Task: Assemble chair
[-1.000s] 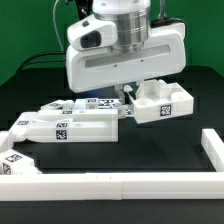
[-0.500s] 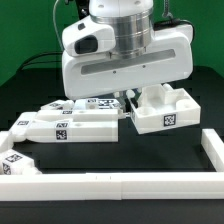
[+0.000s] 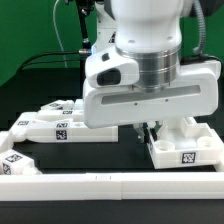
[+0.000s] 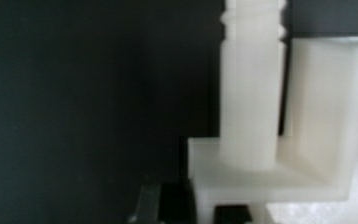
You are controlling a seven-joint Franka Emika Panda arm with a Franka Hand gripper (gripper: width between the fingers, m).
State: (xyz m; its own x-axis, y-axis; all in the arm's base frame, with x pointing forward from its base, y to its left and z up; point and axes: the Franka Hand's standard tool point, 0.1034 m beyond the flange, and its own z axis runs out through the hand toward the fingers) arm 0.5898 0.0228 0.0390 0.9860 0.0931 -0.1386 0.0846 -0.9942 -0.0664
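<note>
Currently gripper fingers pinch the wall of the boxy chair part, which is at 4 o'clock in the exterior view near the rail, with the long tagged chair pieces at 9 o'clock and a small block at 8 o'clock.

- A black table top fills the scene, matte and dark; it reflects almost nothing
- A plain green backdrop rises behind it at the exterior view's left
- 1 long white rail edges the table's near side
- Thin cables hang before the backdrop
- Light is even and soft; shadows are faint
</note>
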